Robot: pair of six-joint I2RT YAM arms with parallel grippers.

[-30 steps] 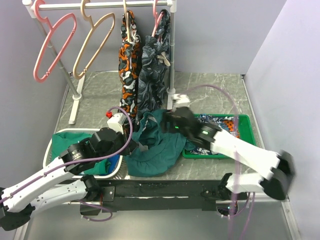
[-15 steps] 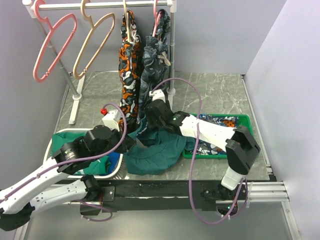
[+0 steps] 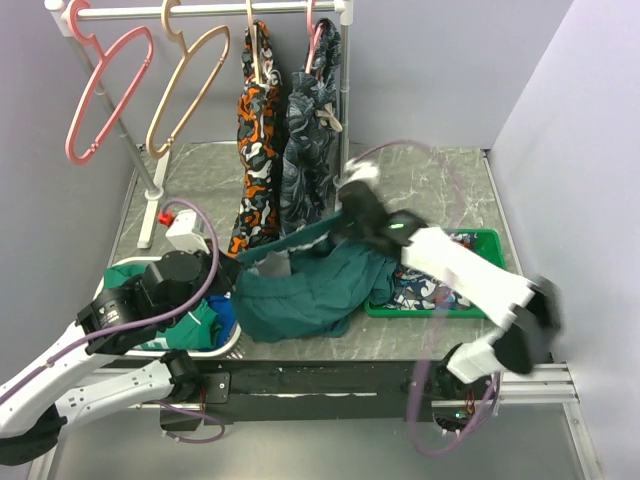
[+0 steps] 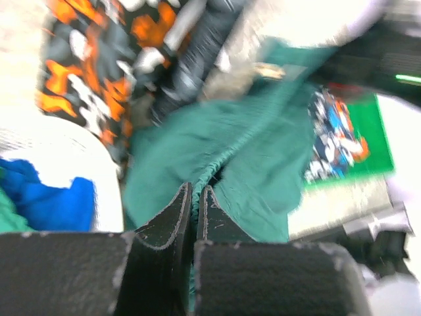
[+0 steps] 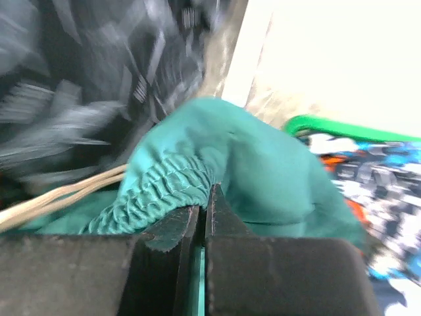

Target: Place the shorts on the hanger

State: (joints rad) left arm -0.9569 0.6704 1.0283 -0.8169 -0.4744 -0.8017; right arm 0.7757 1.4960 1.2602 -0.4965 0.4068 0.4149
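The shorts (image 3: 310, 285) lay mid-surface toward the near edge, waistband stretched left-to-right, with the left gripper (image 4: 195, 197) and right gripper (image 5: 202, 210) each having jaws clamped on it. The hanger (image 3: 204, 88) hung above the far-left corner — nearer the left arm.

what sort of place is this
Probably a robotics lab test cell: a tabletop clothes rail with a tan hanger, a green tray of garments, plain partition walls.

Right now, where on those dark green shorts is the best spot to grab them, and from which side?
The gathered waistband of the shorts, one end per arm, from opposite sides: that thick ruched edge looks firm to pinch, and pulling it apart should spread the opening. The left fingers and right fingers are shut on it that way.
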